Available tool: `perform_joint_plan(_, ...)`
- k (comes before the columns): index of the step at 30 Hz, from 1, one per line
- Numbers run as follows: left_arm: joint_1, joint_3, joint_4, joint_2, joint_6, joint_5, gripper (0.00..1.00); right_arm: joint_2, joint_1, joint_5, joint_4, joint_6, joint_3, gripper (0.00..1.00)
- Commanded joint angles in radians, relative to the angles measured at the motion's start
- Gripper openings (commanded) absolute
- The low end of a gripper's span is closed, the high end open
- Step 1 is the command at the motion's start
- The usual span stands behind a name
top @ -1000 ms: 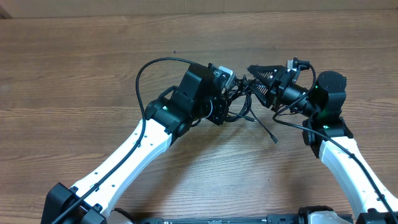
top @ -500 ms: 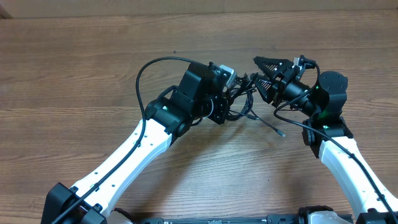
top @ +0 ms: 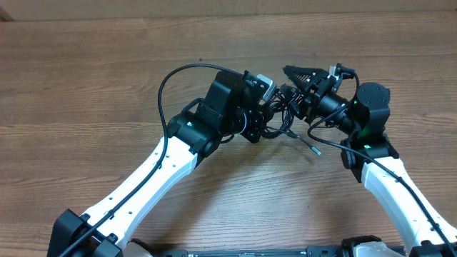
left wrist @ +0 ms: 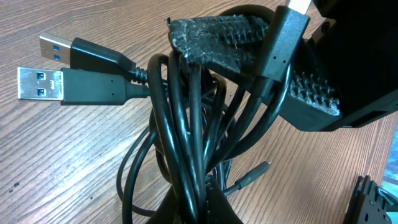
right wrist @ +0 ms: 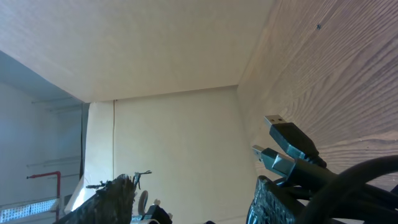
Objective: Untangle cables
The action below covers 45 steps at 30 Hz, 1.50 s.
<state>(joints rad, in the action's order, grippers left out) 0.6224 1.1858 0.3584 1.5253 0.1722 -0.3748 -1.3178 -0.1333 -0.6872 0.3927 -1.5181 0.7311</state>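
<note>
The left jaws are pressing together on the cables [left wrist: 180, 143], pinching the bunch low down. The right jaws are standing spread apart, with the same bunch outside them, beside one finger. As far as the views show, they are not squeezing it. So the cables are sitting right between the two pairs of jaws, above the desk [top: 107, 71].

The job is looking far from done. The cords are looping over and under each other in one thick clump, just beside the left jaws. Two flat silver plugs [left wrist: 87, 90] are poking out side by side, close to the right jaws. One thin end [top: 313, 148] is hanging in the air above the desk, a little way from the right jaws, so maybe that cord is the loosest one. No cord is lying by itself yet. Nearly everything is left to do: each cord needs pulling out of the clump and laying apart from the others.
</note>
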Motion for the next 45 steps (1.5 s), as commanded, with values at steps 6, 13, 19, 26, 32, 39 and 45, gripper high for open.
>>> perform_joint_plan(6,0.006,0.012,0.022,-0.009,-0.037,-0.045,0.04,0.001,-0.006,0.108,0.019,0.009,0.009,0.60)
perform_joint_plan(13,0.006,0.012,0.126,-0.009,-0.037,-0.073,0.04,0.001,-0.006,0.137,0.209,0.097,0.009,0.60)
perform_joint_plan(19,0.007,0.012,0.178,-0.009,-0.038,-0.098,0.04,0.001,-0.006,0.137,0.269,0.106,0.009,0.61)
perform_joint_plan(26,0.006,0.012,0.219,-0.009,-0.038,-0.097,0.04,0.001,-0.006,0.167,0.340,0.106,0.009,0.61)
perform_joint_plan(32,0.006,0.012,0.256,-0.009,-0.038,-0.113,0.04,0.001,-0.006,0.228,0.407,0.106,0.009,0.62)
perform_joint_plan(39,0.006,0.012,0.258,-0.009,-0.038,-0.199,0.04,0.001,-0.006,0.304,0.407,0.106,0.009,0.62)
perform_joint_plan(45,0.006,0.012,0.246,-0.009,-0.038,-0.309,0.04,-0.001,-0.006,0.373,0.406,0.193,0.009,0.61)
